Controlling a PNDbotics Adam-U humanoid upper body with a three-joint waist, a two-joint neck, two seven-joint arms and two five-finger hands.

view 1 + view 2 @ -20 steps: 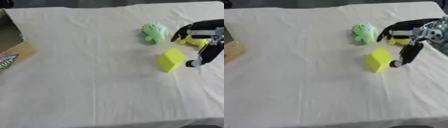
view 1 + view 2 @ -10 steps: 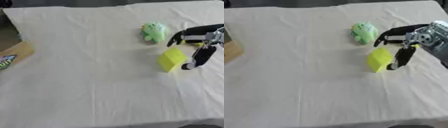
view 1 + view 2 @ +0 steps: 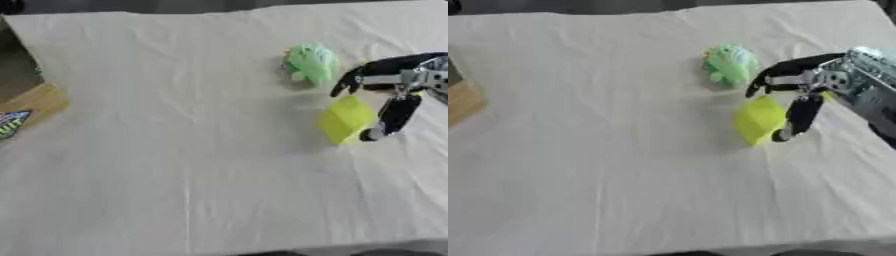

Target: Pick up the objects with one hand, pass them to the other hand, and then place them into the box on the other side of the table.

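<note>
In the left eye view, the yellow block (image 3: 346, 120) lies on the white cloth (image 3: 175, 150), just left of the right hand (image 3: 395, 87). The fingers spread apart, arched above the block, the thumb down along its right side, holding nothing. The box (image 3: 22, 112) sits well apart at the left edge.

In the right eye view, the green toy (image 3: 728, 64) rests just beyond the block, which stands tilted. The left hand is out of sight.

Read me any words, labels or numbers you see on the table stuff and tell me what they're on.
Box at the left edge: a coloured printed patch on its flap, too blurred to read.
Yellow block: no text visible.
Green toy: no text visible.
Right hand: no readable marking.
</note>
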